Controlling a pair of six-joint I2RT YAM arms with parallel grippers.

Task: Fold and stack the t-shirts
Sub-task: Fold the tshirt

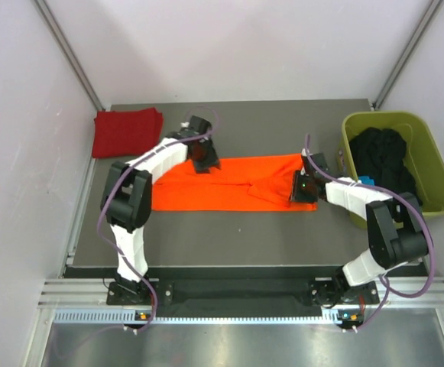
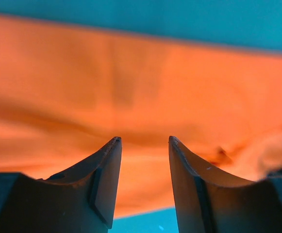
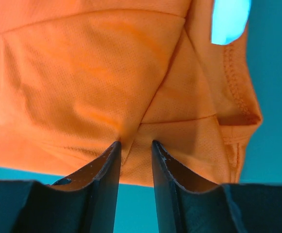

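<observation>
Orange shirt [image 1: 229,187] lies flat mid-bench [image 1: 229,237] as a long band running left-right between the arms. Red shirt [image 1: 126,131] sits folded in the far-left corner, well apart.

Handling: thin mesh knit, light and floppy, with no stiffness. It'll likely sag and wrinkle wherever unsupported and slide easily on the bench. It's far wider than a tool, so one pinch won't carry it flat. I'd grab both ends at once, at a hem or fold line and through all layers, not mid-panel.

Left tool [image 2: 144,141]: fingers roughly half apart, nothing between them. It's over the band's far edge, toward the left end, cloth close under the tips.

Right tool [image 3: 133,142]: narrow gap, at the band's right end, beside a stitched hem. Creases in the cloth converge on the tips. Can't tell whether it's pinching fabric or just resting against it.
</observation>
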